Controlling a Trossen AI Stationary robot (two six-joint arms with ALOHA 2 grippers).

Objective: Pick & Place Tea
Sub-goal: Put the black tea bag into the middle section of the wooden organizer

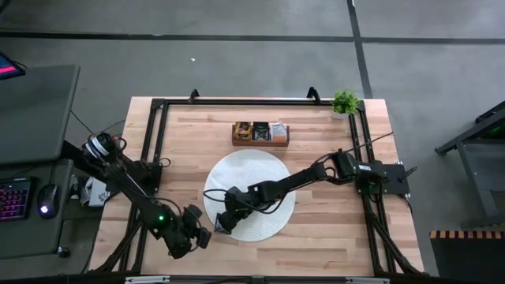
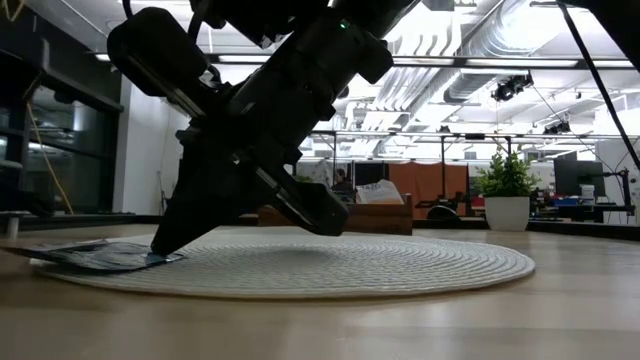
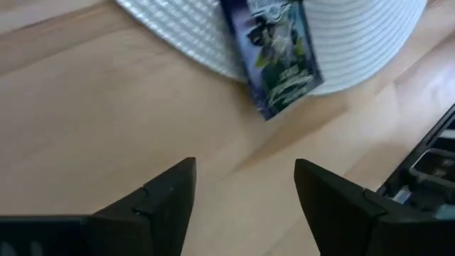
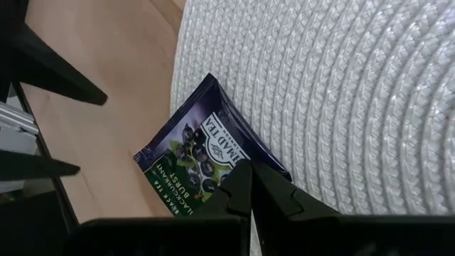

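Note:
A dark blue tea sachet (image 4: 192, 163) lies flat at the near left edge of the round white mat (image 1: 260, 170), one end on the mat and the other jutting out over the bare wood (image 3: 274, 64). My right gripper (image 4: 249, 174) is shut, its tips down on the sachet; the low view shows it (image 2: 160, 243) slanting down onto it. My left gripper (image 3: 245, 185) stands open just off the mat's near left edge (image 1: 203, 235), a short way from the sachet's jutting end, with only bare table between its fingers. My right gripper presses its shut fingertips down on the sachet's top face near the edge that lies on the mat (image 4: 231, 158). The fingers slant down from the table's right side. The sachet lies flat under them, partly on the mat and partly over the wood.
A brown wooden tray (image 1: 260, 132) with more sachets stands at the far middle of the table. A small potted plant (image 1: 345, 102) is at the far right corner. Black frame rails (image 1: 158, 142) run along the table's sides.

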